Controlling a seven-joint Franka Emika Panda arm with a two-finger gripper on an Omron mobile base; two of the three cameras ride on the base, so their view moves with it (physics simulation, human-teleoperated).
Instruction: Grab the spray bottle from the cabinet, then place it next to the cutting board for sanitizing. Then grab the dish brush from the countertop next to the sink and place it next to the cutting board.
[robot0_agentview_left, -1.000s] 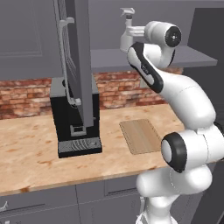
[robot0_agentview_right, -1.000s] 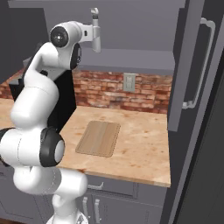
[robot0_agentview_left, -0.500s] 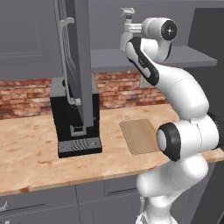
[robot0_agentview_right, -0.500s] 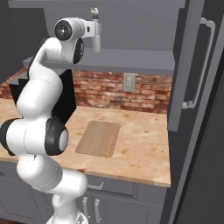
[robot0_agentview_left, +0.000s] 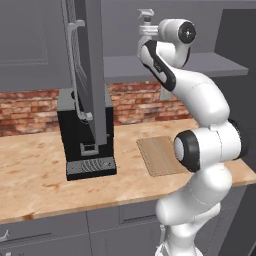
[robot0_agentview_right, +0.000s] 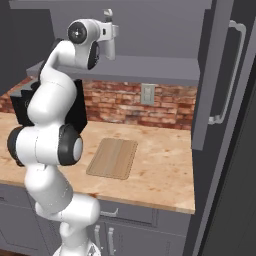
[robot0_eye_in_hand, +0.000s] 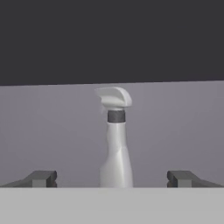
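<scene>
tool (robot0_eye_in_hand: 112, 178): black fingers spread wide, nothing gripped | small pale grey-white plastic spray bottle (robot0_eye_in_hand: 115, 144): upright on the flat grey cabinet shelf (robot0_eye_in_hand: 183, 127), centred just beyond the fingertips | step: reach for the bottle | advice: advance level, close on the body below the dark collar (not the nozzle) | thin light-wood cutting board (robot0_agentview_left: 161, 155): on the butcher-block worktop (robot0_agentview_left: 40, 175) below

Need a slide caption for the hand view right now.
Open tool lined up on the upright spray bottle, fingertips on either side, not yet touching it.
</scene>
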